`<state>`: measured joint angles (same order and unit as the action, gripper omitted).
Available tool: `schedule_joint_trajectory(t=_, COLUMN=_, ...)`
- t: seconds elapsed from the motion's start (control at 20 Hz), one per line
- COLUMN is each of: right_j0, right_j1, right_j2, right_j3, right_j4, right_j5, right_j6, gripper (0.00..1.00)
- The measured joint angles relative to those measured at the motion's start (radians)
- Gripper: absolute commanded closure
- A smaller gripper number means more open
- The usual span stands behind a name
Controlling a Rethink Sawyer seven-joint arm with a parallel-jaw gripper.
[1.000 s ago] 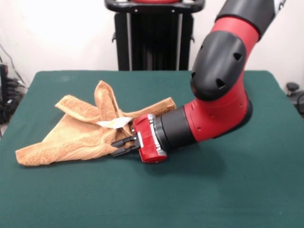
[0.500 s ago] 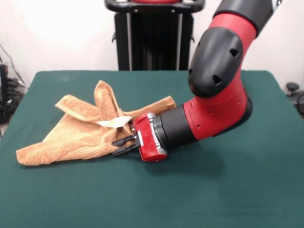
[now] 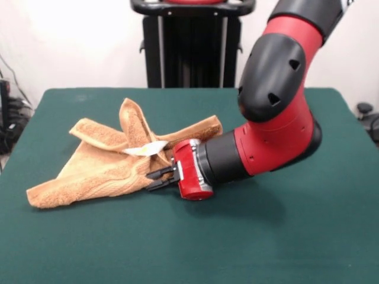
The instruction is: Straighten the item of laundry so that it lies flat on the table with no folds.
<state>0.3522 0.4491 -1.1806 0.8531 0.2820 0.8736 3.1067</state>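
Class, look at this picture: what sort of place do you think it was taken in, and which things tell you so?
Probably a robotics lab or test room, not a home. A red and black robot arm works at a green cloth-topped table holding only a crumpled towel, against a bare wall, with cables at the left edge.

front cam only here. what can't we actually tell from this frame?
- Grip: the hand sits at the towel edge, but whether its black fingers pinch cloth is too small to tell in the front view.
- Towel's underside layers: hidden by its own folds.
- White tag: any print is too small to read.
- Table behind the arm: blocked by the arm.
- Arm's upper links: cut off at the top edge.
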Motion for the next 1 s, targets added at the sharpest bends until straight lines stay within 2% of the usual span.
schedule_joint_trajectory(t=0.45, right_j0=-0.020, right_j1=0.004, right_j2=-0.010, right_j3=-0.058, right_j4=0.053, right_j5=0.146, right_j6=0.000, gripper=1.00)
schedule_joint_trajectory(t=1.0, right_j0=-0.035, right_j1=-0.001, right_j2=-0.011, right_j3=-0.075, right_j4=0.082, right_j5=0.186, right_j6=0.000, gripper=1.00)
